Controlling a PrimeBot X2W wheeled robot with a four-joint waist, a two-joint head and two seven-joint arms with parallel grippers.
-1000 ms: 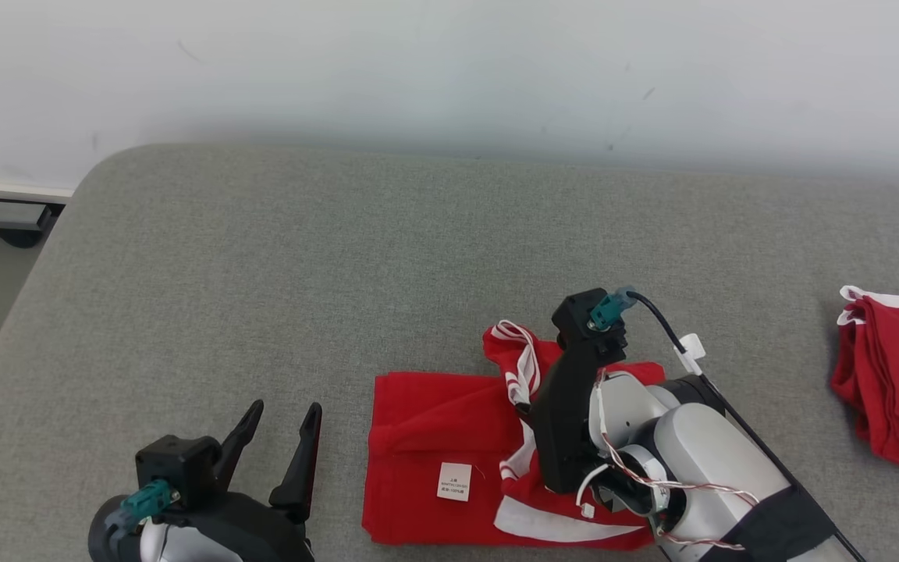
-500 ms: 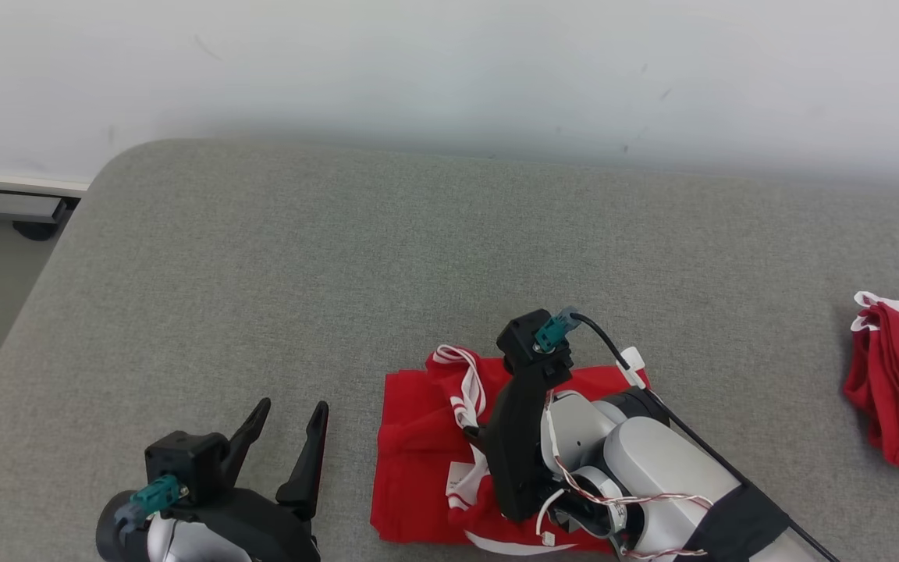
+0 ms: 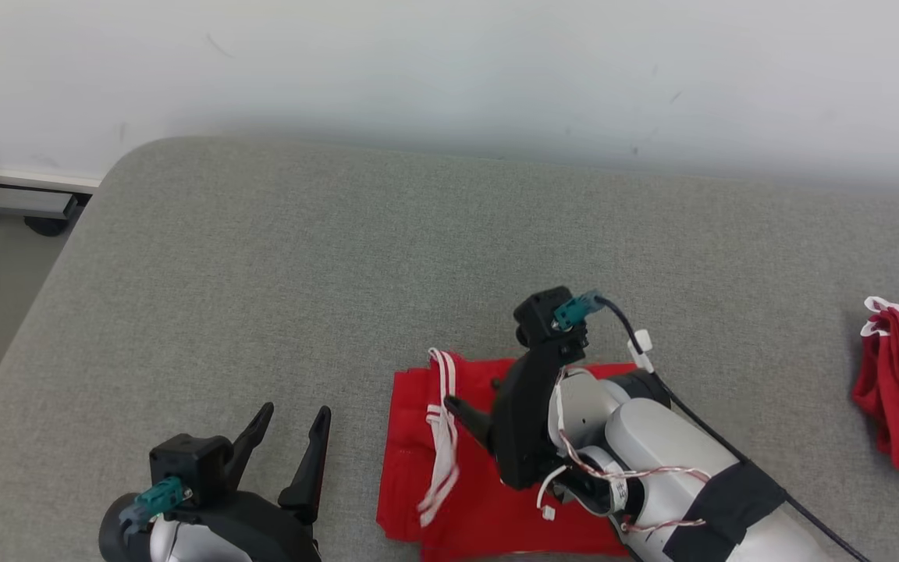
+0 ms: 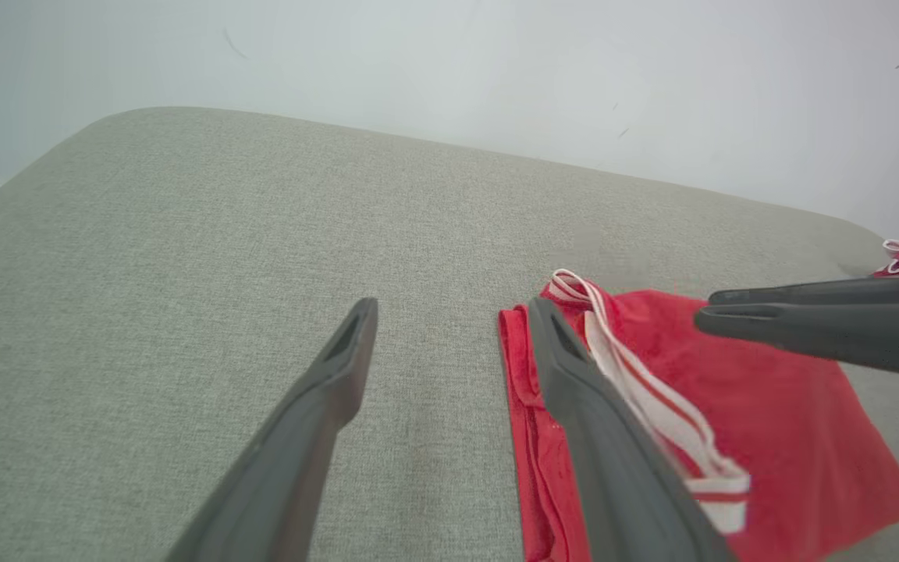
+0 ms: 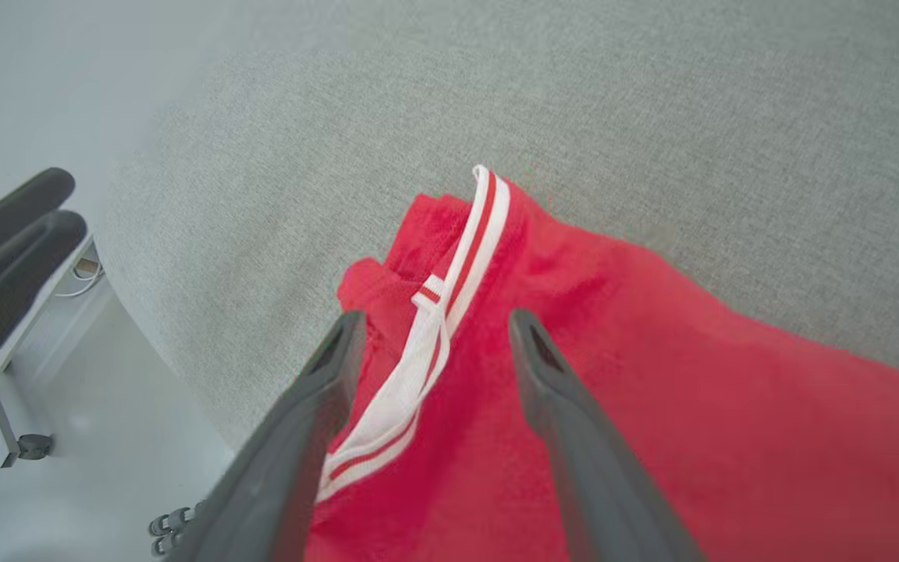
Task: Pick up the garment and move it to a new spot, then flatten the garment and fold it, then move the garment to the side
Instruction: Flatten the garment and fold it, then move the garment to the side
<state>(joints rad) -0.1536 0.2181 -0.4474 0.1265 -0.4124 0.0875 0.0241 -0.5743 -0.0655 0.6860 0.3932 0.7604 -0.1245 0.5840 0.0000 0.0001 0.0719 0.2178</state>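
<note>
Grey cushion point(image 3: 262, 257), six o'clock: red garment point(image 3: 481, 499) lies folded — left gripper point(image 3: 295, 408) and right gripper point(image 5: 435, 318) gape empty, sideways move likely left.

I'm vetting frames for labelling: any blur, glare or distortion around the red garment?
Head view: even, soft light, no glare, red folded garment with white striped trim sharp. Left wrist view: wide-angle stretch, left gripper soft-edged up close. Right wrist view: right gripper blurred near the lens, garment slightly soft.
</note>
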